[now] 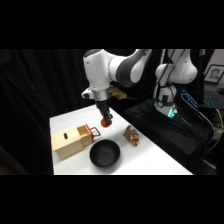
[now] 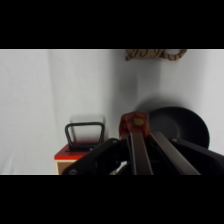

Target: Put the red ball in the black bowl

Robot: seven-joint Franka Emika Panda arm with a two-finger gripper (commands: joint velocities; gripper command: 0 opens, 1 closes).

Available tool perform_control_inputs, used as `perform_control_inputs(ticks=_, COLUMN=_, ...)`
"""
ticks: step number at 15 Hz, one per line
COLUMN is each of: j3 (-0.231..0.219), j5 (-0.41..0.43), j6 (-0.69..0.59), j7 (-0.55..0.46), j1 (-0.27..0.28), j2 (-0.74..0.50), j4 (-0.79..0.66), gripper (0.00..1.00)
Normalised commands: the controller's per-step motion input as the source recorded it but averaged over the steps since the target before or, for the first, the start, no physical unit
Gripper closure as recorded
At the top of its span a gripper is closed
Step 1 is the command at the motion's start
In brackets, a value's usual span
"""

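above the table (image 1: 150,150), the gripper (image 1: 106,121) grips the small red-orange ball (image 2: 135,120), near the black bowl (image 1: 104,153).

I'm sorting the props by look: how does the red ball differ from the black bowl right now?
The red ball is small and red-orange; the black bowl is much wider and matt black. The ball is solid and round, while the bowl is an open, empty hollow. The ball is held in the gripper, jaws closed on it, above the table; the bowl sits on the table beside the wooden box. Both look round.
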Motion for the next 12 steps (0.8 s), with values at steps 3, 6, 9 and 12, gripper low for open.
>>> perform_control_inputs(ticks=3, j3=0.053, j5=0.055, j6=-0.12, j7=0.09, j1=0.075, j2=0.24, j4=0.42, gripper=0.96)
perform_control_inputs(ticks=6, j3=0.053, j5=0.138, j6=-0.02, j7=0.03, j1=0.04, j2=0.2, j4=0.32, gripper=0.96)
perform_control_inputs(ticks=9, j3=0.061, j5=0.189, j6=0.11, j7=-0.02, j1=0.014, j2=0.17, j4=0.18, gripper=0.96)
perform_control_inputs(ticks=12, j3=0.06, j5=0.19, j6=0.21, j7=-0.06, j1=0.01, j2=0.18, j4=0.1, gripper=0.96)
